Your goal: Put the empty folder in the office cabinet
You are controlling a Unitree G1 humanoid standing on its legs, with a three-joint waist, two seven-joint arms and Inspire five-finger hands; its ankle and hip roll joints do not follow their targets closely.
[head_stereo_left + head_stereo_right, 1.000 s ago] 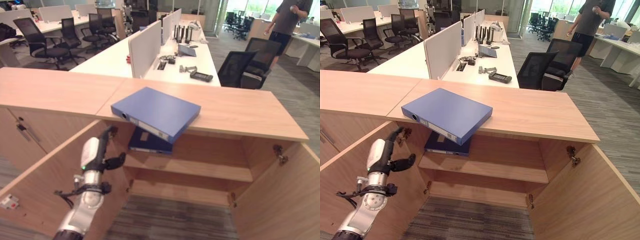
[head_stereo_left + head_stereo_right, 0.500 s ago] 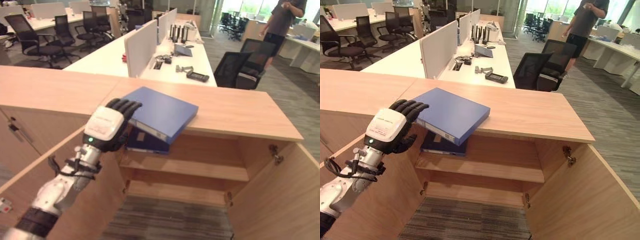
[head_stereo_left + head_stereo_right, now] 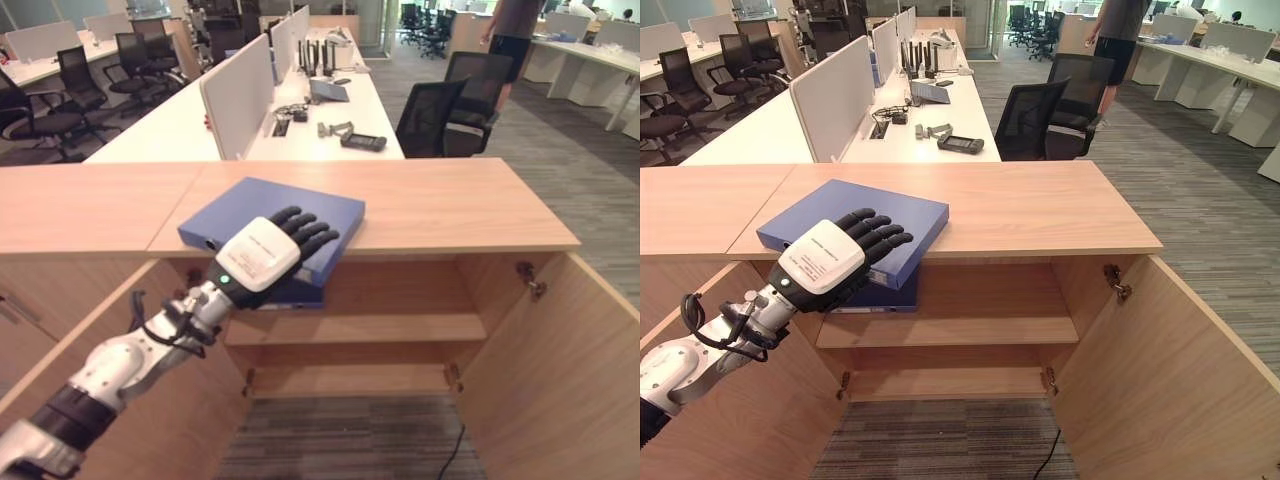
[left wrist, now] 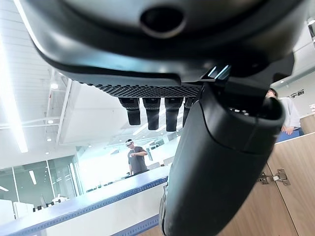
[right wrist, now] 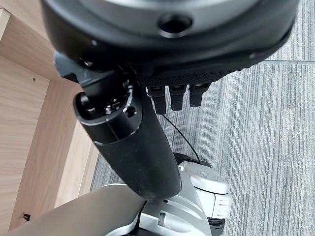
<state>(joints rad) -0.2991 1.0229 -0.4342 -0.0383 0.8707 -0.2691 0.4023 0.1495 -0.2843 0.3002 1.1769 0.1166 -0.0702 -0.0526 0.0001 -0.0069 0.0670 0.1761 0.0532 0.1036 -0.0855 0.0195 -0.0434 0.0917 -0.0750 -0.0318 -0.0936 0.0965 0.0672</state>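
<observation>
The left hand [image 3: 262, 255] lies over the near edge of the blue folder [image 3: 250, 207], its fingers [image 3: 883, 230] stretched out across the cover; whether they actually press on it is hard to tell. The folder rests flat on the cabinet top [image 3: 460, 205], its near corner jutting past the front edge. Below, a second folder [image 3: 892, 296] lies on the upper shelf [image 3: 400, 328] between the open doors [image 3: 1160, 350]. The right hand [image 5: 147, 142] hangs above carpet [image 5: 256, 128], fingers relaxed, holding nothing.
</observation>
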